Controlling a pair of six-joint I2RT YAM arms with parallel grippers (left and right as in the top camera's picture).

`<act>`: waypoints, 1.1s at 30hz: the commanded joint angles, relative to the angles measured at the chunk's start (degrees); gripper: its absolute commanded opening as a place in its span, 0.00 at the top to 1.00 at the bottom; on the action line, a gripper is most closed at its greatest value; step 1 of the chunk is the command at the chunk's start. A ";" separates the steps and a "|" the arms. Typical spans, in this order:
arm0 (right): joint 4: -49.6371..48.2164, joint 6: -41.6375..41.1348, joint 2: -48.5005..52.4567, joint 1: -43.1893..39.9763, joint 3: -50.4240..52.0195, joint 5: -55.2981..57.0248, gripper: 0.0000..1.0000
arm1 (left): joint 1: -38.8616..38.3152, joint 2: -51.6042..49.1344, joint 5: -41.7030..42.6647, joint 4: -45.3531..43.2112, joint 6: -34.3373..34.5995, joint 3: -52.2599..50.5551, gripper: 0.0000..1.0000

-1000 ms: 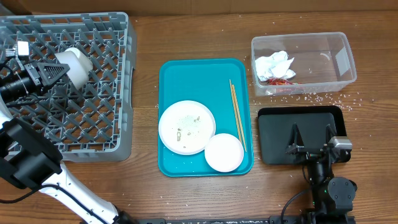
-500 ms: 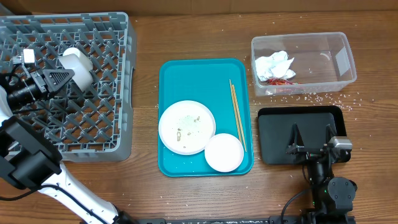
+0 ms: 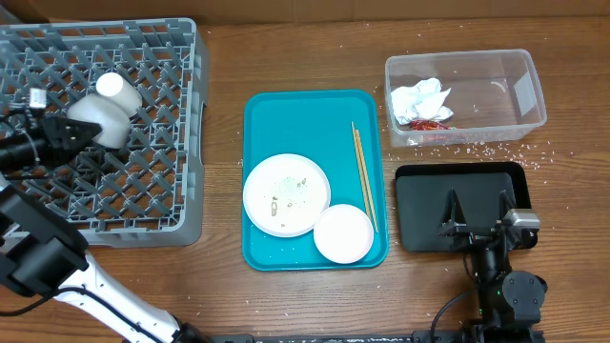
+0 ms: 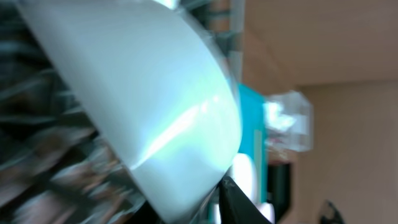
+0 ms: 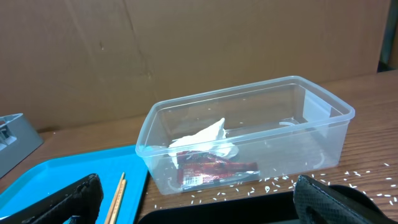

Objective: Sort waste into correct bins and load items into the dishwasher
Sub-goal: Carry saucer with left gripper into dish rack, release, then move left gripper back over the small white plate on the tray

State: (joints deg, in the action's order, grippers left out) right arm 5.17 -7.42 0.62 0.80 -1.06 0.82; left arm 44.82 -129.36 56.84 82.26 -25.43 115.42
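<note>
Bench: a brown wood-grain top [image 3: 219, 295] fills the overhead view from edge to edge, with darker streaks running left to right. In the right wrist view it shows at the right edge as reddish-brown wood.
Back wall: a plain brown board [image 5: 199, 50], cardboard-like, spans the upper half of the right wrist view. A faint slanted crease runs left of centre, with a few small scuffs.
Upper right corner: a narrow dark strip [image 5: 390, 31] beside the board's edge.
Left wrist view: a blurred tan surface [image 4: 323, 43] on the right, nature unclear.
Light: soft and even, with weak shadows.
</note>
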 commanded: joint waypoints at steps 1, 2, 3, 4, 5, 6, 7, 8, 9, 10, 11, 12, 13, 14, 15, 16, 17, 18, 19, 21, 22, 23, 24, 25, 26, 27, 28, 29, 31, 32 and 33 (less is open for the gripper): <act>-0.37 0.39 -0.44 0.22 0.61 -0.09 0.00 | 0.81 0.24 -18.03 0.31 12.81 6.99 0.75; -0.37 0.39 -0.44 0.22 0.61 -0.09 0.00 | 0.81 0.26 -22.12 1.03 15.58 9.01 0.74; -0.37 0.39 -0.44 0.22 0.61 -0.09 0.00 | 0.81 0.26 -26.05 1.73 18.32 10.86 0.73; -0.37 0.39 -0.44 0.22 0.61 -0.09 0.00 | 0.81 0.26 -31.15 2.62 22.38 13.03 0.70; -0.37 0.39 -0.44 0.22 0.61 -0.09 0.00 | 0.81 0.26 -35.28 3.48 26.01 14.73 0.60; -0.37 0.39 -0.44 0.22 0.61 -0.09 0.00 | 0.81 0.26 -39.19 4.72 29.51 16.72 0.48; -0.37 0.39 -0.44 0.22 0.61 -0.09 0.00 | 0.81 0.26 -42.05 5.95 31.91 18.47 0.33; -0.37 0.39 -0.44 0.22 0.61 -0.09 0.00 | 0.81 0.26 -44.09 7.17 33.75 20.04 0.16; -0.37 0.39 -0.44 0.22 0.61 -0.11 0.00 | 0.81 0.26 -45.20 8.07 35.15 21.27 0.07; -0.37 0.39 -0.44 0.22 0.61 -0.09 0.00 | 0.81 0.26 -45.44 8.98 36.13 22.47 0.05; -0.37 0.39 -0.44 0.22 0.61 -0.11 0.00 | 0.81 0.26 -45.35 9.66 36.63 23.41 0.05; -0.37 0.39 -0.44 0.22 0.61 -0.09 0.00 | 0.79 0.26 -45.09 10.97 37.70 24.94 0.11; -0.37 0.39 -0.44 0.22 0.61 -0.11 0.00 | 0.66 0.26 -44.48 11.96 37.79 25.92 0.16; -0.37 0.39 -0.44 0.22 0.61 -0.09 0.00 | 0.52 0.28 -43.71 12.68 37.73 26.69 0.22; -0.37 0.39 -0.44 0.22 0.61 -0.09 0.00 | 0.24 0.28 -42.64 13.62 37.68 27.56 0.25; -0.37 0.39 -0.44 0.22 0.61 -0.09 0.00 | 0.00 0.28 -41.59 14.40 37.66 28.28 0.29; -0.37 0.39 -0.44 0.22 0.61 -0.09 0.00 | -0.46 0.35 -40.04 14.56 36.98 28.96 0.34; -0.37 0.39 -0.44 0.22 0.61 -0.09 0.00 | -1.49 1.14 -36.13 14.56 33.81 29.18 0.34; -0.37 0.39 -0.44 0.22 0.61 -0.09 0.00 | -2.23 1.84 -34.25 14.56 32.61 29.22 0.34; -0.37 0.39 -0.44 0.22 0.61 -0.09 0.00 | -4.20 3.87 -32.28 14.56 31.34 29.24 0.32; -0.37 0.39 -0.44 0.22 0.61 -0.09 0.00 | -5.33 5.14 -32.15 14.56 31.26 29.24 0.32; -0.37 0.39 -0.44 0.22 0.61 -0.09 0.00 | -6.56 6.34 -32.20 14.56 30.99 29.24 0.32; -0.37 0.39 -0.44 0.22 0.61 -0.09 0.00 | -8.20 7.91 -32.22 14.56 30.23 29.24 0.32; -0.37 0.39 -0.44 0.22 0.61 -0.09 0.00 | -9.81 9.29 -32.52 14.56 29.86 29.24 0.32; -0.37 0.39 -0.44 0.22 0.61 -0.09 0.00 | -12.00 10.91 -33.11 14.56 29.86 29.24 0.32; -0.35 0.39 -0.44 0.22 0.61 -0.09 0.00 | -14.45 12.48 -33.31 14.56 29.83 29.22 0.32; -0.37 0.39 -0.44 0.22 0.61 -0.09 0.00 | -17.22 13.99 -33.29 14.56 29.68 29.22 0.32; -0.37 0.39 -0.44 0.22 0.61 -0.09 0.00 | -20.26 15.28 -33.48 14.56 29.66 29.18 0.31; -0.37 0.39 -0.44 0.22 0.61 -0.09 0.00 | -26.77 16.94 -35.50 14.56 29.68 29.16 0.29; -0.37 0.39 -0.44 0.22 0.61 -0.09 0.00 | -30.77 17.44 -37.18 14.56 29.70 28.98 0.27; -0.37 0.39 -0.44 0.22 0.61 -0.09 0.00 | -34.34 17.53 -38.40 14.56 29.73 28.63 0.26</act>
State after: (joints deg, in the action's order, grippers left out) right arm 5.17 -7.40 0.62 0.80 -1.06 0.82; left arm 20.51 -115.39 21.41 96.44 5.69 143.31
